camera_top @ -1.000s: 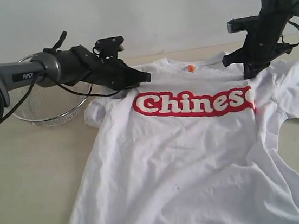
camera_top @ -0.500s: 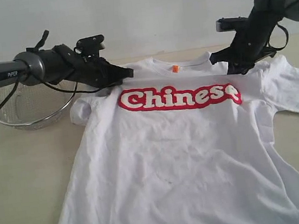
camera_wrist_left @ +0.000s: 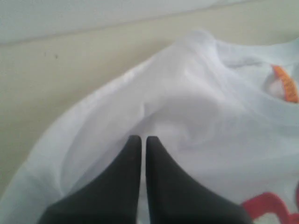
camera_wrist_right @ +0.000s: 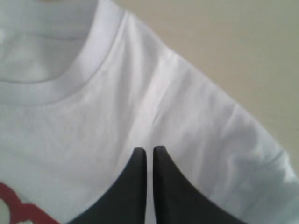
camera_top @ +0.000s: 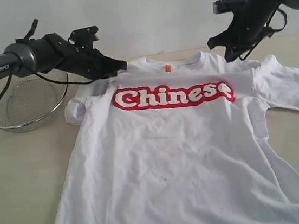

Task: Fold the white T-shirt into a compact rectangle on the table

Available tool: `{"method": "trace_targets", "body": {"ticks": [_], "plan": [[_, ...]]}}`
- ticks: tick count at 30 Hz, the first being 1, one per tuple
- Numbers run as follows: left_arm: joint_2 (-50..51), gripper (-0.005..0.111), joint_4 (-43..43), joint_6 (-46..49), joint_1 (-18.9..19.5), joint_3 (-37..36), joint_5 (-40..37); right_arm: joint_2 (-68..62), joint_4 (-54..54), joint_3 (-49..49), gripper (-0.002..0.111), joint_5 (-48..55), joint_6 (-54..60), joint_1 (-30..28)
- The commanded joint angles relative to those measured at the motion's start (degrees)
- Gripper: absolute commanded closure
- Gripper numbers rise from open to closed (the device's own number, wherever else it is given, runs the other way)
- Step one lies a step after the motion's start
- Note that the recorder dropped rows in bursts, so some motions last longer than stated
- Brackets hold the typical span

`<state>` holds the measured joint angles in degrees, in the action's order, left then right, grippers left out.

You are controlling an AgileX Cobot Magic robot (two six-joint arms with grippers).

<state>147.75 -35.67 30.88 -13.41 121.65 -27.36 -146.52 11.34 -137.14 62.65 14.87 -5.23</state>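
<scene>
Your white T-shirt (camera_top: 182, 157) points collar to 12 o'clock, hem cropped at 6, while left end effector (camera_top: 123, 66) and right end effector (camera_top: 230, 56) hover over its shoulders.

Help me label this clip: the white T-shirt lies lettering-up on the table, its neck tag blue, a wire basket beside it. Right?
Not quite: the neck tag is orange, not blue, as the left wrist view shows. The white T-shirt does lie lettering-up on the table, wire basket beside it.

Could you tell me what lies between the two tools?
The collar of the white T-shirt, with its orange neck tag, between left tool and right tool in the exterior view.
</scene>
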Motion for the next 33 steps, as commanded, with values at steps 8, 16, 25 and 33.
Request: {"method": "trace_targets", "body": {"ticks": [8, 16, 25, 33], "plan": [[-8.6, 0.102, 3.98, 4.22, -0.45, 1.99, -20.92, 5.72, -2.53, 0.9, 0.109, 7.32, 0.15, -5.25], [-10.27, 0.102, 0.16, 4.38, -1.79, 1.6, -39.88, 13.2, -1.21, 13.15, 0.109, 7.32, 1.67, -6.9], [-12.11, 0.102, -5.63, 9.2, -8.72, -10.86, -42.61, 18.55, -1.68, 30.01, 0.109, 6.38, 2.95, -6.9], [-19.38, 0.102, -7.59, 13.34, -12.38, -28.86, -35.62, 18.69, -2.98, 35.97, 0.109, -0.13, 3.23, -6.9]]}}
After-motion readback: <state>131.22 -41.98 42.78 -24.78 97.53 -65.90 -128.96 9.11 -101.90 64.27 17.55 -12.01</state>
